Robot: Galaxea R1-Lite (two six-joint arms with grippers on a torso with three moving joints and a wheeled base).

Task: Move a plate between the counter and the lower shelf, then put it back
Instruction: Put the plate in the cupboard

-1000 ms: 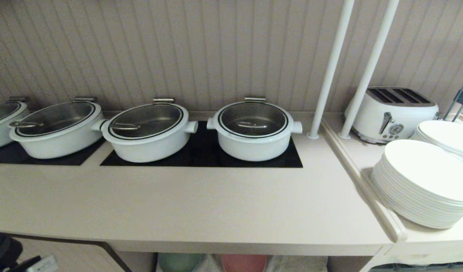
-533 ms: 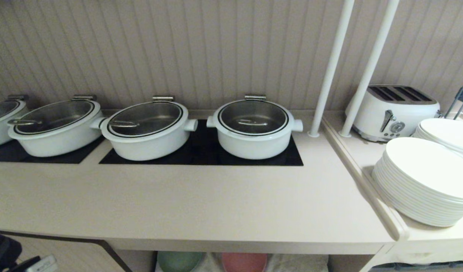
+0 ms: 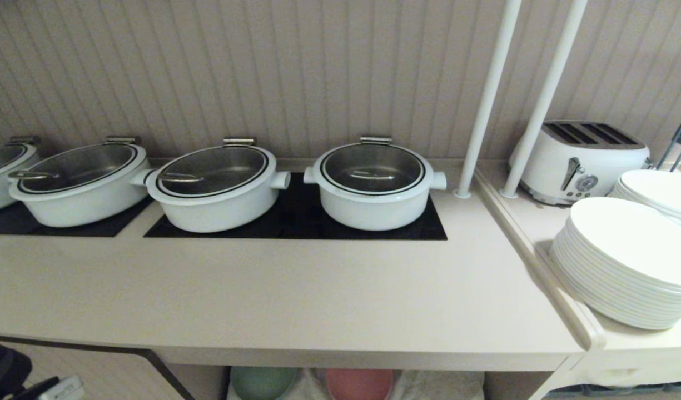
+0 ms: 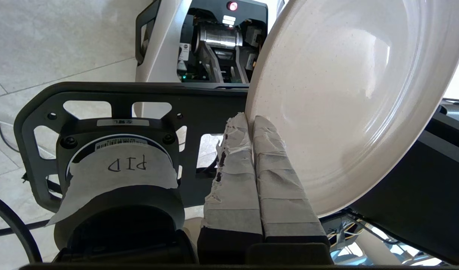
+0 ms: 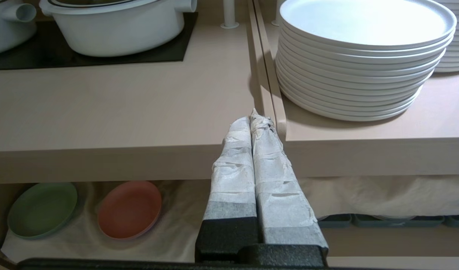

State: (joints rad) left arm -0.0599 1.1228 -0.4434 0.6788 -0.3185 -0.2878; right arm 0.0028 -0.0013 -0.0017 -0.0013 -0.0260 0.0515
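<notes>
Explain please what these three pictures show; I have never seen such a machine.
It is a robot with two arms, each ending in a gripper. The wide picture comes from its head camera: a counter with white pots, beside it a toaster and stacked white plates. The other two come from cameras on the wrists. The left gripper, shut, pinches the rim of a cream plate, held tilted away from the counter. The right gripper is shut and empty. Below the counter, the lower shelf has a green plate and a pink plate on white cloth.

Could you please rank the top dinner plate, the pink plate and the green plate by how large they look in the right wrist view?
1. Top dinner plate, clearly largest.
2. Pink plate and green plate: they look alike, so unranked.
</notes>
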